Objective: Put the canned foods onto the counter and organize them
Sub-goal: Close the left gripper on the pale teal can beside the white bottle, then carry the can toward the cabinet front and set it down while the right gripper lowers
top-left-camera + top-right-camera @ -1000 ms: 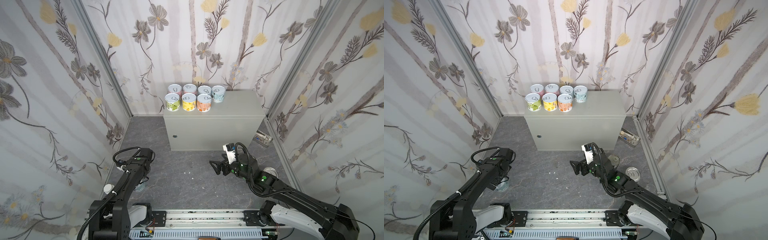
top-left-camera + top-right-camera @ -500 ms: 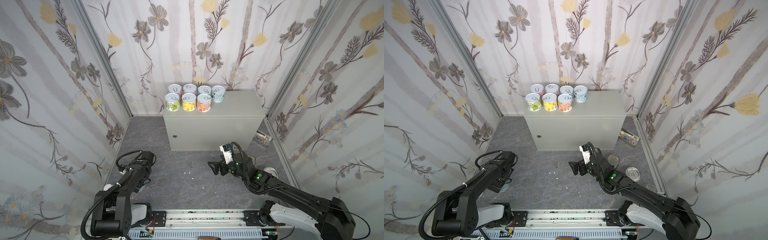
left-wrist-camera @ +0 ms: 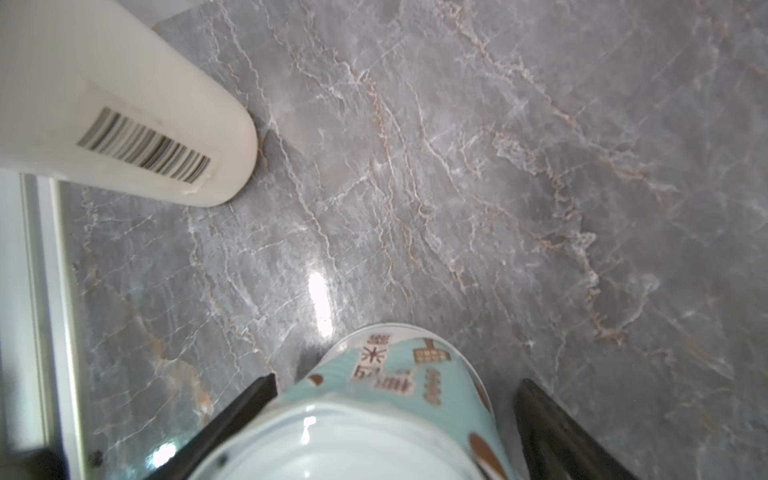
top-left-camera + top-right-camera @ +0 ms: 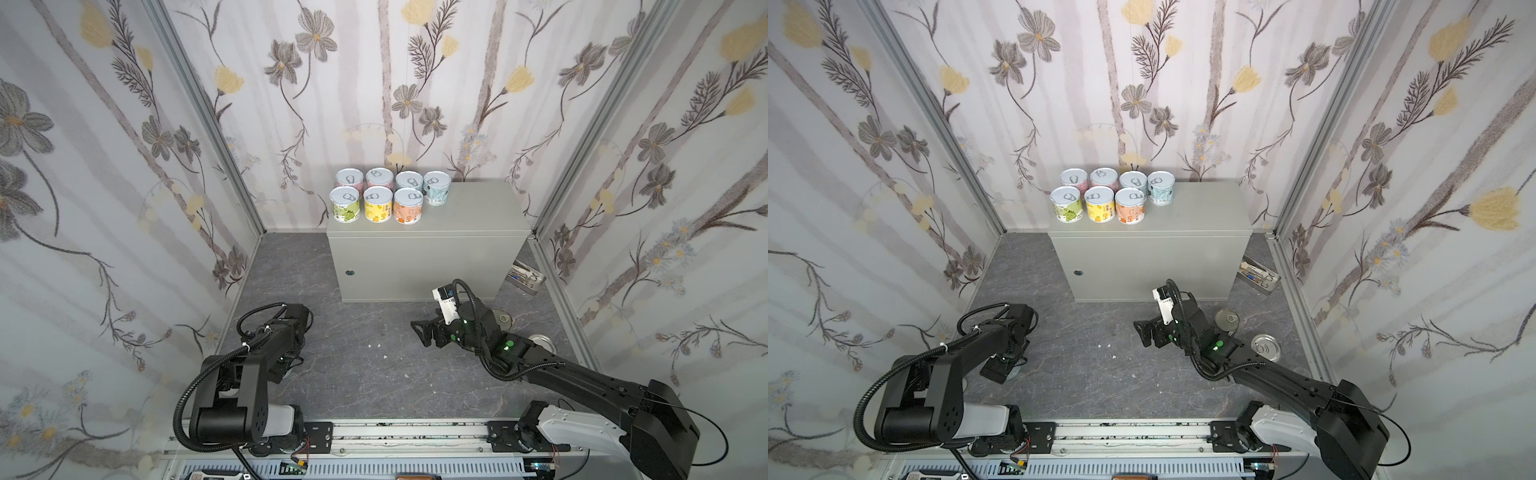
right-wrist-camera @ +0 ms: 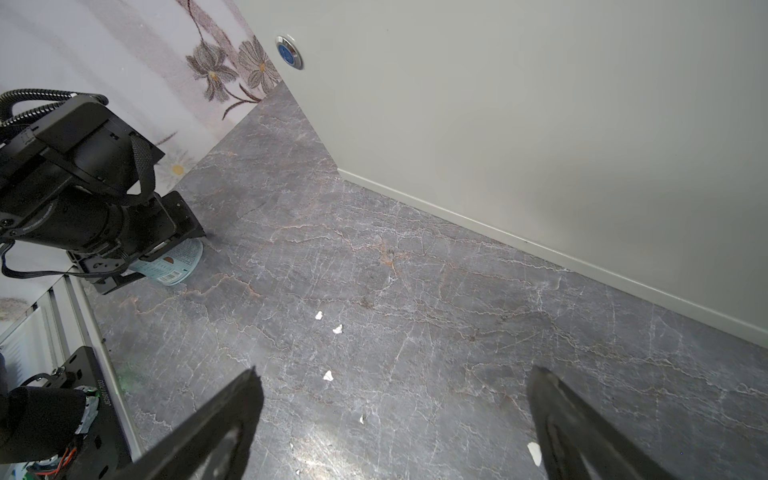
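Blue can (image 5: 183, 266) stands on the floor (image 4: 374, 374) by its left edge, a white bottle (image 3: 124, 104) near it. The left pincer (image 3: 397, 382) straddles it: one jaw against the label, the other showing a gap, so I judge the grip not yet made. Seven cans (image 4: 377, 203) fill the back left corner of the surface (image 4: 469, 220), four behind, three in front, leaving a slot at the front row's right end. The right pincer (image 4: 420, 333) hangs wide and empty over bare floor; two more cans (image 4: 1227, 321) wait behind it, near the floor's right edge. Step in hand looks like picking up the eighth short can. Next calls for closing squarely, lifting clear of the surface's front edge, and setting down in that slot.
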You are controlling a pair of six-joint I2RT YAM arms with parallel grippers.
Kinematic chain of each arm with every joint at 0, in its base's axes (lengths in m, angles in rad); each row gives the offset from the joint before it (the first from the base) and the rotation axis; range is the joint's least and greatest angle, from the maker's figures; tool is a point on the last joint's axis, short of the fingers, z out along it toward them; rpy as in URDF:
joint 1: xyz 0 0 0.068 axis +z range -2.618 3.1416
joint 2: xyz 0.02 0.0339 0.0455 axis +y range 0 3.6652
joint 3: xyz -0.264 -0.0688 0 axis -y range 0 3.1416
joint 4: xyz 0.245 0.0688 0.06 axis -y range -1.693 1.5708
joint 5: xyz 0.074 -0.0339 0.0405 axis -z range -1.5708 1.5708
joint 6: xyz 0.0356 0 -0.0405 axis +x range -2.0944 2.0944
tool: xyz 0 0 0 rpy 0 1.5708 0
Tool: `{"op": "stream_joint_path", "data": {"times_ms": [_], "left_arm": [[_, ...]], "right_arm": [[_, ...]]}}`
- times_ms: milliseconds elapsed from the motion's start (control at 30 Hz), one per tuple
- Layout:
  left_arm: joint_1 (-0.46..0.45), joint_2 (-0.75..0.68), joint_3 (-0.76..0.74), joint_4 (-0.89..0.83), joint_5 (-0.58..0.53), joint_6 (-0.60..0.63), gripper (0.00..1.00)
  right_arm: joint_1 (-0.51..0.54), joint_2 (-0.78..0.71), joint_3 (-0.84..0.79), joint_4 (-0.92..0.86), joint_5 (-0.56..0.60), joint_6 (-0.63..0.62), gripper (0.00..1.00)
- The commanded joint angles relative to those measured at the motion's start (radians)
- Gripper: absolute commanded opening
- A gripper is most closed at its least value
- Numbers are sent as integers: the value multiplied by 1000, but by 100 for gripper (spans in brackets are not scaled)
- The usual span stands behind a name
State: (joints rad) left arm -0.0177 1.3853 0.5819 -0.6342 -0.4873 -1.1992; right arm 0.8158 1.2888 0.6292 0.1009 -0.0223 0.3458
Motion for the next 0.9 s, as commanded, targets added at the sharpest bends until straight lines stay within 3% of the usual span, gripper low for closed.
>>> {"op": "stream_joint_path", "data": {"times_ms": [0,100,333,567,867], "left_arm": [[3,7,2,16,-9,28,81],[2,6,5,19,-13,46,73],[-33,3,13,30,-6,82,65],[-205,25,56,28,-20,84,63],[-522,115,221,7,2,96,61]], "right_arm": [[28,10,6,55,-2,-2,100],[29,15,6,58,-1,-2,100],[29,10,3,67,8,-5,100],[29,-23,-33,84,18,2,100],[18,-185,-124,36,41,37,100]]}}
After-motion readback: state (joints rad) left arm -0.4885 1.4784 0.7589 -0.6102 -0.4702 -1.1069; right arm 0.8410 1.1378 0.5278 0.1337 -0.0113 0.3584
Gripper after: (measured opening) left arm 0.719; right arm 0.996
